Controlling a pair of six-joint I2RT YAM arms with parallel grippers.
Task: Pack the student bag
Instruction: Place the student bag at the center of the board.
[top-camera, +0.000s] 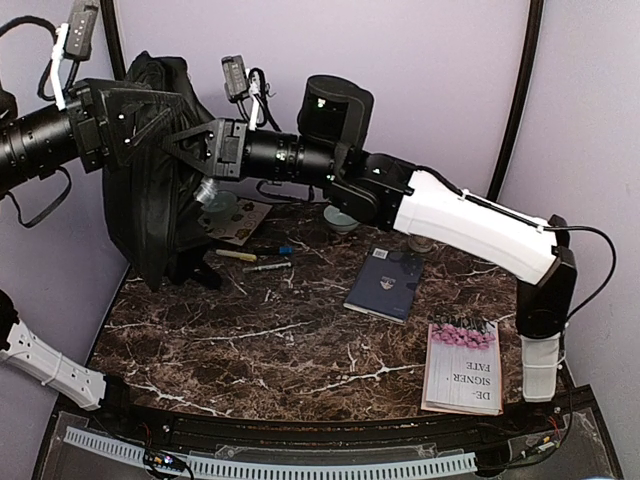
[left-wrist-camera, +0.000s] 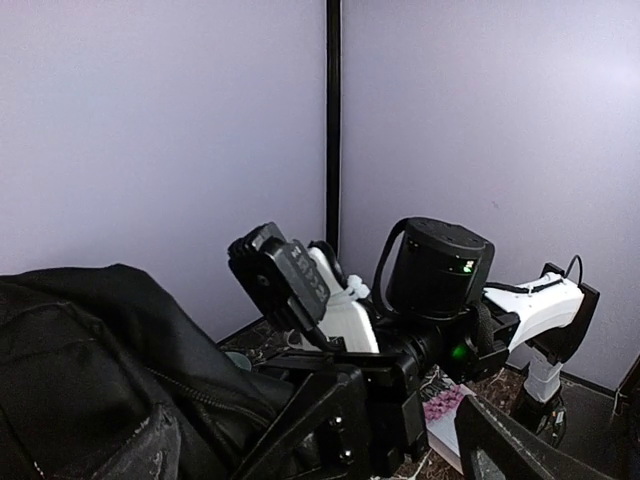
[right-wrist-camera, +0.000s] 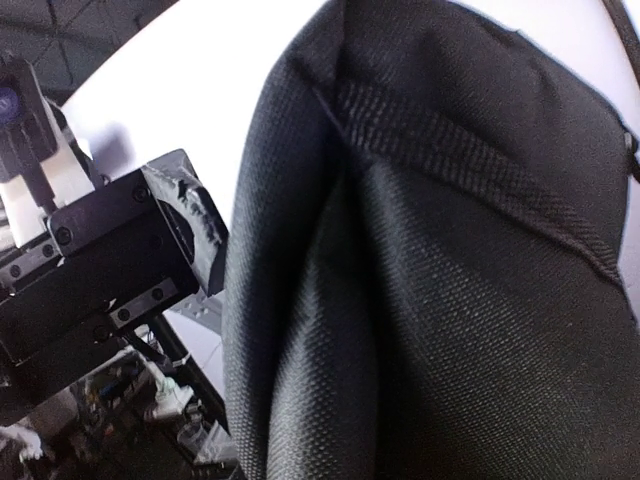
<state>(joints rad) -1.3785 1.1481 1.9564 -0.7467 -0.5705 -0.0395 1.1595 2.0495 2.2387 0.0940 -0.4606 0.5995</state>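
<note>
While the student bag (top-camera: 145, 215) is held up in the air over the left side of the tabletop (top-camera: 250, 340), left gripper (left-wrist-camera: 400, 435) fingers spread apart; right gripper (top-camera: 190, 150) fingers apparently pinching its fabric. Lying unpacked: notebook (top-camera: 385, 285), book (top-camera: 462, 365), pens (top-camera: 262, 262). Packing seemingly barely begun.

student bag (top-camera: 140, 220) | black soft fabric | hanging, held up by the right gripper | over left side of table

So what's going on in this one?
Both arms are at the student bag, which is held up in the air over the left of the table. The right gripper seems pinched on its fabric; the left gripper is open beside its top. A blue notebook, a spiral book and pens lie unpacked.
</note>
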